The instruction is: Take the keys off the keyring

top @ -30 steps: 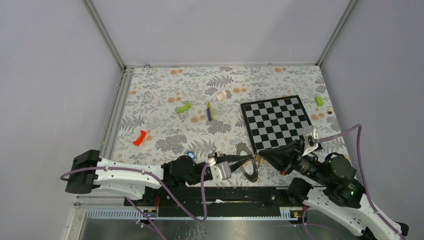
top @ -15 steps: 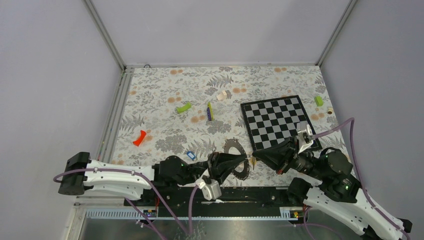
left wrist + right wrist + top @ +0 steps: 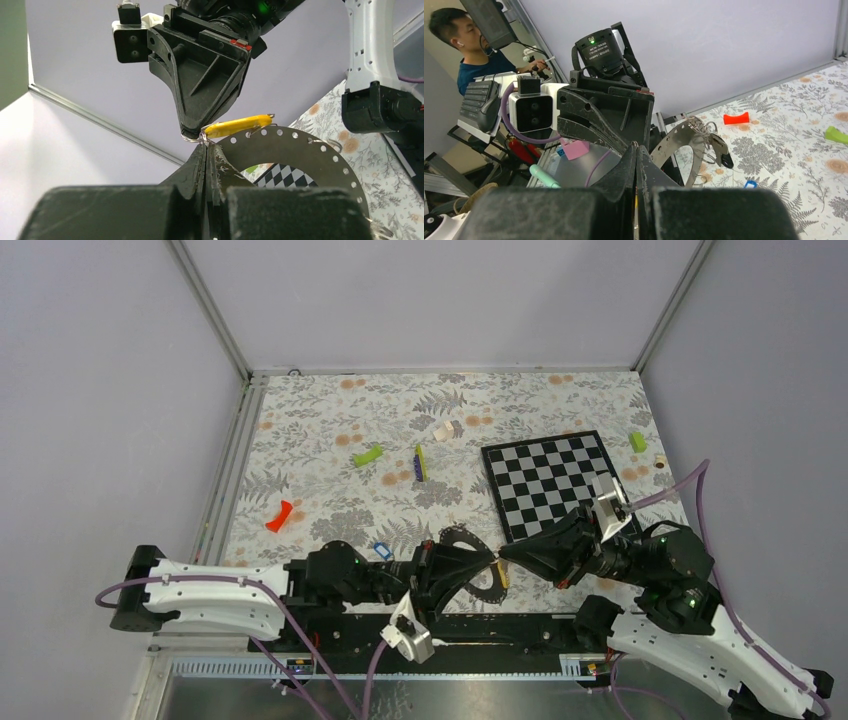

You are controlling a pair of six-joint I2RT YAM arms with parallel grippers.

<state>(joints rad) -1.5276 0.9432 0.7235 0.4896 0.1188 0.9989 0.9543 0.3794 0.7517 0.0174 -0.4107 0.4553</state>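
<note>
Keyring (image 3: 300, 145) is up in the air in the lower middle of the top view, between our two arms. It is a flat grey hoop with little holes. Our left gripper (image 3: 206, 150) is squeezed all the way closed on the hoop's edge. Our right gripper (image 3: 192, 131) is closed tight too, and it looks like it pinches the small wire loop of the yellow key (image 3: 237, 126), which sticks out sideways just above the hoop. To do this step well, we think the left gripper should hold the hoop very steady while the right one pulls the loop slowly, turning it so the wire slides out of its hole. A hard tug could bend the wire or yank the hoop out of our grip. A blue key (image 3: 380, 549) lies on the flowery cloth (image 3: 320, 440), left of the hoop and apart from it. In the top view the black fingers cover the spot where the tips meet. In the right wrist view our own fingers hide the yellow key. We cannot tell how the loop sits in its hole. A black key (image 3: 726, 160) hangs from the hoop, but we cannot count how many more are on it
</note>
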